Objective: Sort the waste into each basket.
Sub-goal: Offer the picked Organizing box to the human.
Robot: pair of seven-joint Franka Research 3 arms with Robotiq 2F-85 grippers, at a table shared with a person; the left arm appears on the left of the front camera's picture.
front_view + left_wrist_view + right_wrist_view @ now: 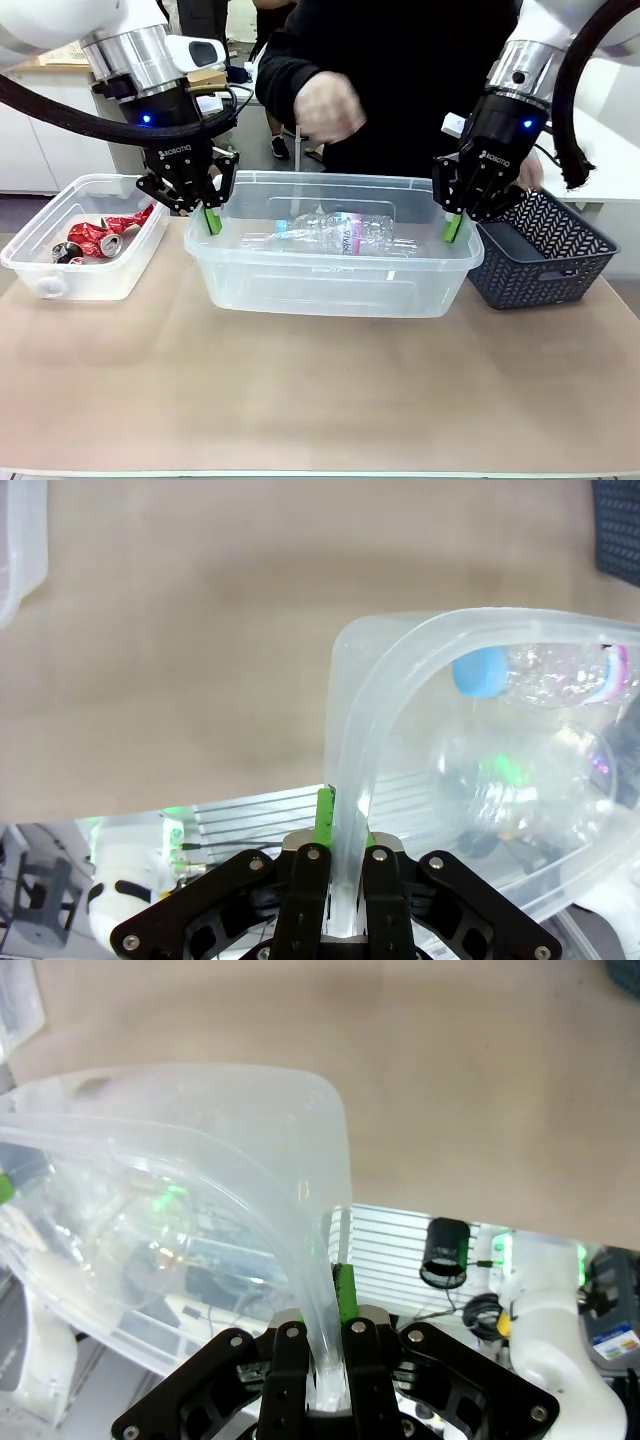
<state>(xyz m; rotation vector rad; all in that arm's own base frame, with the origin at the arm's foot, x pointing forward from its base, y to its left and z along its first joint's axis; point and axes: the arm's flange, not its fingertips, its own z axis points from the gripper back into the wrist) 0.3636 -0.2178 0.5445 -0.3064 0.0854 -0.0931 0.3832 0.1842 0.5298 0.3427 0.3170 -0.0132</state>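
Note:
A large clear basket [320, 285] stands mid-table with crumpled clear plastic bottles [340, 232] lying inside. My left gripper [212, 218] is shut on its left rim, my right gripper [452, 227] on its right rim. The left wrist view has the left gripper [345, 800] pinching the thin rim [420, 650], and a blue-capped bottle [560, 675] shows through the wall. The right gripper [325, 1280] clamps the opposite rim [200, 1080] in the right wrist view. A smaller clear basket [20, 250] at the left holds crushed red and black cans [100, 238]. I cannot tell whether the large basket rests on the table.
A dark grey lattice basket [545, 260] sits at the right edge, just beyond my right gripper. A person stands at the far side, one hand [325, 105] hovering above the large basket's back rim. The near half of the tan table [320, 400] is bare.

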